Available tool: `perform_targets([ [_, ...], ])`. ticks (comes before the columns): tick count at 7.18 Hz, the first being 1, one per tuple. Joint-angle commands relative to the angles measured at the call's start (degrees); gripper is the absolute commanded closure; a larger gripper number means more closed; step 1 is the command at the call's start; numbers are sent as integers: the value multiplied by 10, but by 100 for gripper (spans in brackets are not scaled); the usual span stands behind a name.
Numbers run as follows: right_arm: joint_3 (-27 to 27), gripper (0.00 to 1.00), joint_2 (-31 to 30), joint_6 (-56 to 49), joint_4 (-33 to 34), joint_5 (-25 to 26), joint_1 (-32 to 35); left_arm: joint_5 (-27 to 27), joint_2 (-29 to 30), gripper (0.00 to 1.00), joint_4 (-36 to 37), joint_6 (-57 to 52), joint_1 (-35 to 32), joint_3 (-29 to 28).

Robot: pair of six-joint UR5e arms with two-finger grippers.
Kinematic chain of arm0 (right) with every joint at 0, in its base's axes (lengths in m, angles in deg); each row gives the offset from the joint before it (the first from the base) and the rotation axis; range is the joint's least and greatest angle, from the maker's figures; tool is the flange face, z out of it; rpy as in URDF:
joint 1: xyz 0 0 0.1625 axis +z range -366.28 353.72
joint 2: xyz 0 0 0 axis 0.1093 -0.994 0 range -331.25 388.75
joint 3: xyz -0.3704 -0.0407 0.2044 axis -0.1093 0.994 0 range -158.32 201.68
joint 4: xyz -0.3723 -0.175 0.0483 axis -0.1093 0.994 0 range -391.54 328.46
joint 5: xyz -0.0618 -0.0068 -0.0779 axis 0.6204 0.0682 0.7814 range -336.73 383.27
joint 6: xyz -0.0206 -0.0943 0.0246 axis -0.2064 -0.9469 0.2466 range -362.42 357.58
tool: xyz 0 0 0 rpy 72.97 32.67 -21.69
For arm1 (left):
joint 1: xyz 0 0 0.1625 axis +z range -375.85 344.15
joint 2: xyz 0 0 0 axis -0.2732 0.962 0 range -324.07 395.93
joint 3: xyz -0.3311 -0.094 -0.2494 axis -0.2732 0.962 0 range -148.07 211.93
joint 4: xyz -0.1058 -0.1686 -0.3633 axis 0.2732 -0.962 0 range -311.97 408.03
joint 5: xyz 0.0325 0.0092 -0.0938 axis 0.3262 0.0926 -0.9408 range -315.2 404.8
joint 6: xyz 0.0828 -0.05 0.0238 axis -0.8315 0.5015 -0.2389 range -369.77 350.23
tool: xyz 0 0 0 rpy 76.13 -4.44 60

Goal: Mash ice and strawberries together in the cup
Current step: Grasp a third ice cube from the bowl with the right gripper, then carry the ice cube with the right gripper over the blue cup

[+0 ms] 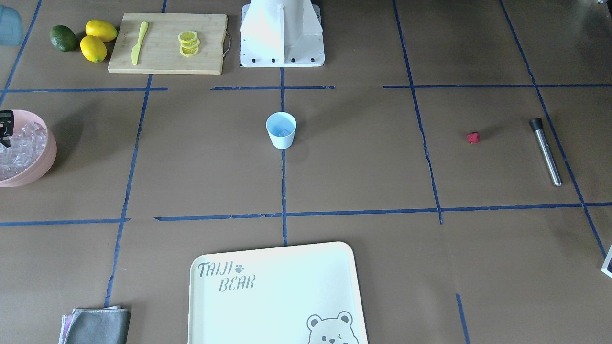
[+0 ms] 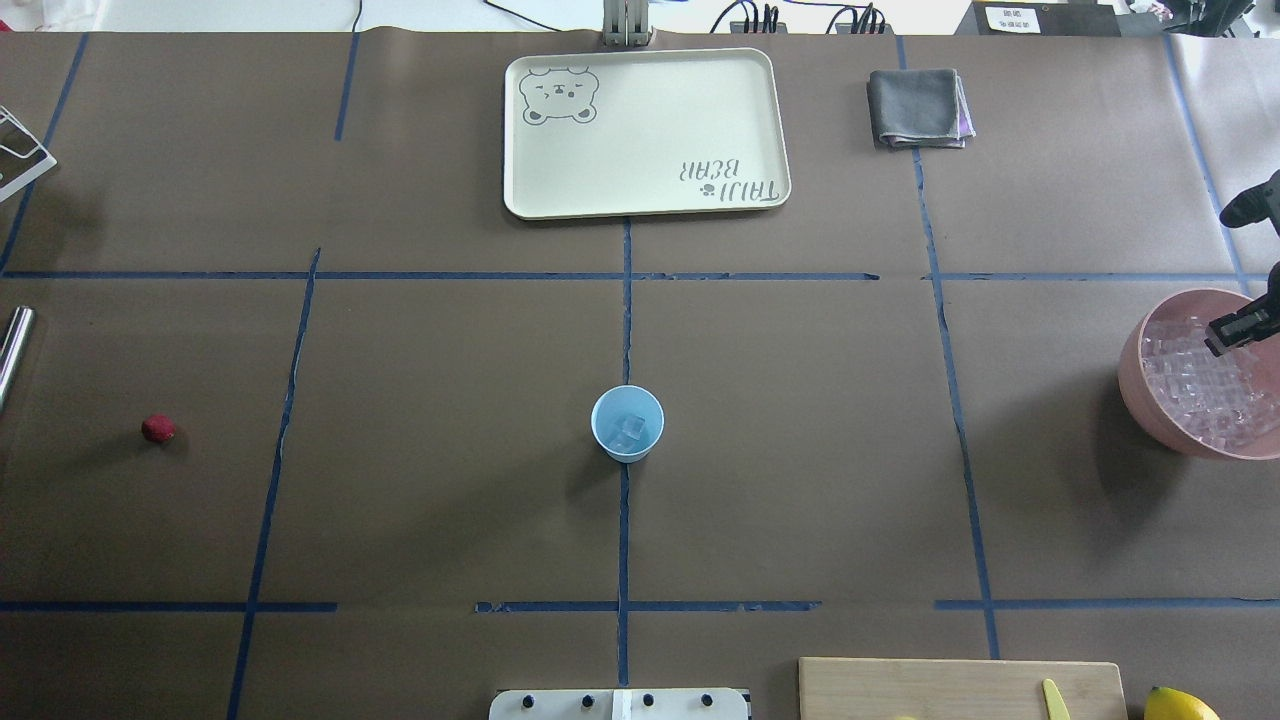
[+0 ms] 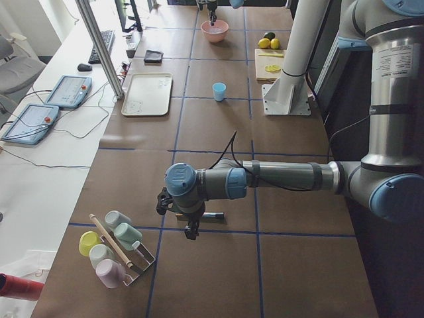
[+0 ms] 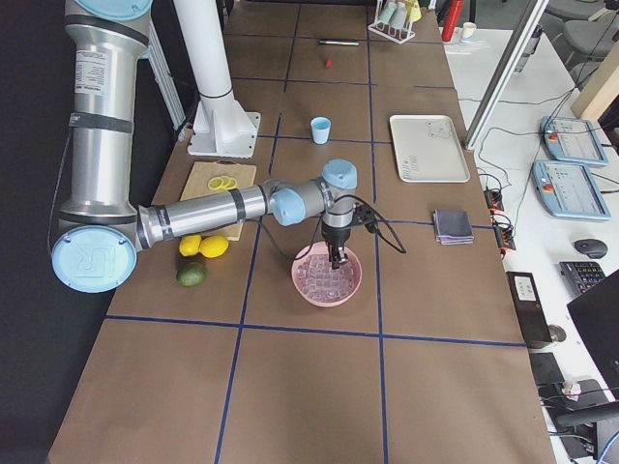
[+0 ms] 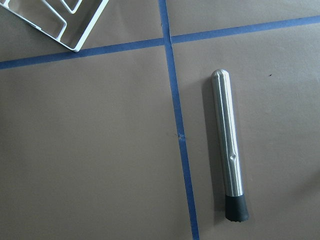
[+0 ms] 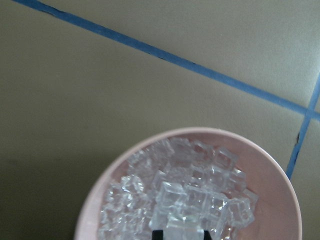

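**Ice bowl (image 2: 1135, 395) under your right gripper (image 2: 1222, 338), cup (image 2: 627, 424) at mid-table**

Your right gripper hangs at the right edge of the overhead view, its black tips over the pink bowl. In its own wrist view you get only the dark finger ends at the bottom edge, right against the heaped ice (image 6: 172, 195). You cannot tell from that whether the jaws stand apart or are closed on a cube. The bowl is partly filled with clear cubes, below the rim.

In the upper left of the front-facing view, beyond the bowl, you have a wooden cutting board (image 1: 167, 59). A yellow-green knife (image 1: 139, 43) and a stack of lemon slices (image 1: 188, 43) lie on it. Two lemons (image 1: 101, 30) and a dark green fruit (image 1: 63, 38) sit just beside its left end.

The cup stands upright at the centre of the overhead view, on the blue tape line and well apart from the bowl. A few clear pieces (image 2: 628, 431) lie in its bottom.

The strawberry (image 2: 158, 429) lies on bare table at the left of the overhead view, well apart from the cup. A steel muddler (image 5: 228, 150) with a black end lies flat beside a tape line, near a white wire rack (image 5: 75, 25).

Your left gripper (image 3: 191, 230) shows only in the side view, low over the table by the muddler, and you cannot tell its state.

At the top of the overhead view are a cream tray (image 2: 650, 130) and a folded grey cloth (image 2: 915, 105).
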Motion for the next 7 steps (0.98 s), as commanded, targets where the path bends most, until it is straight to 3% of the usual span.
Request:
perform_targets([
  [1,-85,100,109,28,190,-20,2,0,0,0,0,0,0,0],
  [3,-80,100,216,137,237,-28,-23,0,-1,0,2,0,0,1],
  [6,-24,100,338,349,231,-16,-129,0,0,0,-1,0,0,-1],
  [7,-12,100,370,370,231,4,-155,0,0,0,0,0,0,-1],
])
